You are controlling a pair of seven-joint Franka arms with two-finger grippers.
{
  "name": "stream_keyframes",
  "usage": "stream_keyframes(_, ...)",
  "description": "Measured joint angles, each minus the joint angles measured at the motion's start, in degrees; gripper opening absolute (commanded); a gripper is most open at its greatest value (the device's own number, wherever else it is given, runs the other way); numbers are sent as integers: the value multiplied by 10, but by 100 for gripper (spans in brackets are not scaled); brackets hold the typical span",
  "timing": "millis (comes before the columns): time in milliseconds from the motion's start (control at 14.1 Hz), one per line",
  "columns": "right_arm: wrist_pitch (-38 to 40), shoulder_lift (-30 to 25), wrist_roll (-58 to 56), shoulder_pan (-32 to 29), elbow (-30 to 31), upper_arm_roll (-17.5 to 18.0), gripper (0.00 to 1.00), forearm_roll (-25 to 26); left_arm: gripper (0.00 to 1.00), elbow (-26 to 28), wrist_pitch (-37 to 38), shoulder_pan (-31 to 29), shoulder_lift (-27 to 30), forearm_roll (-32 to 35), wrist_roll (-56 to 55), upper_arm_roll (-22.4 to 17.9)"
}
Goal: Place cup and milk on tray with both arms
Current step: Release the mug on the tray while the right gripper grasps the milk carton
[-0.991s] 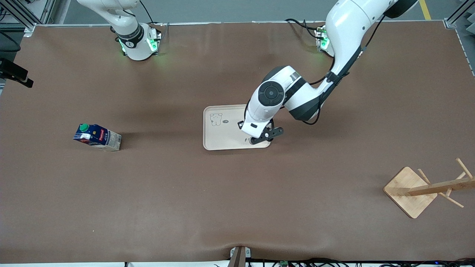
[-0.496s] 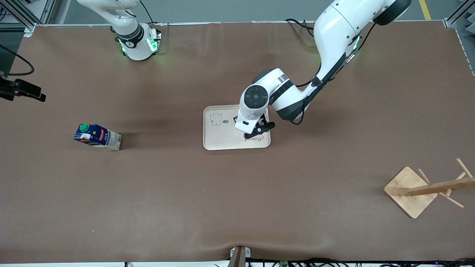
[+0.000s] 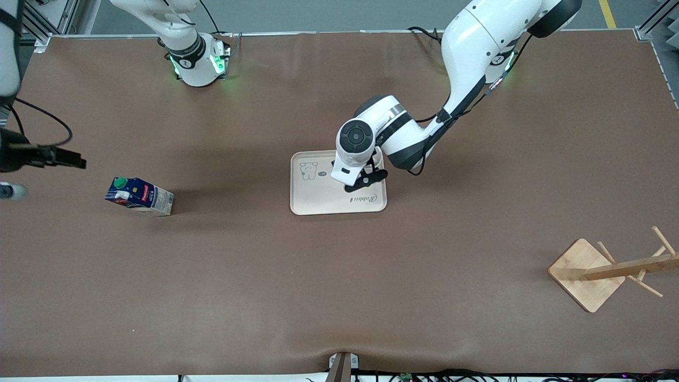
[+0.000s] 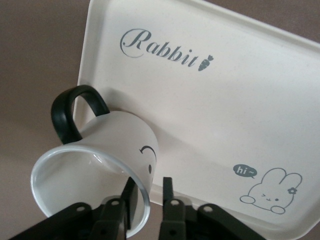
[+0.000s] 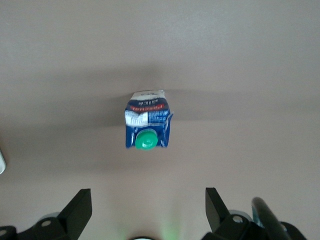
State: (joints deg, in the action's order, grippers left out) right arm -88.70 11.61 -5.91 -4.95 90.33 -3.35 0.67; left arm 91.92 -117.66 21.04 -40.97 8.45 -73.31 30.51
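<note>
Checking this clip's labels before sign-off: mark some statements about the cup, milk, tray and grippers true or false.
1. The left gripper has the cup's rim between its fingers, over the tray. True.
2. The milk stands on the tray. False: it is on the table, toward the right arm's end.
3. The right gripper is open above the milk. True.
4. The cup hangs on the wooden stand. False: the stand carries nothing.
</note>
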Motion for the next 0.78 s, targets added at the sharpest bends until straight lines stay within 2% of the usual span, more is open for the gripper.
stream_keyframes(283,-131,28,0,1,94,4,100,-5,100,-32,10,-18,5,6,6,-3)
stream_keyframes(566,-169,27,0,0,152,3,100,-21,100,-123,131,-84,35,7,88,-3)
stream_keyframes(779,-188,26,0,-1,177,3,100,-25,100,-144,227,-147,97,7,188,-1)
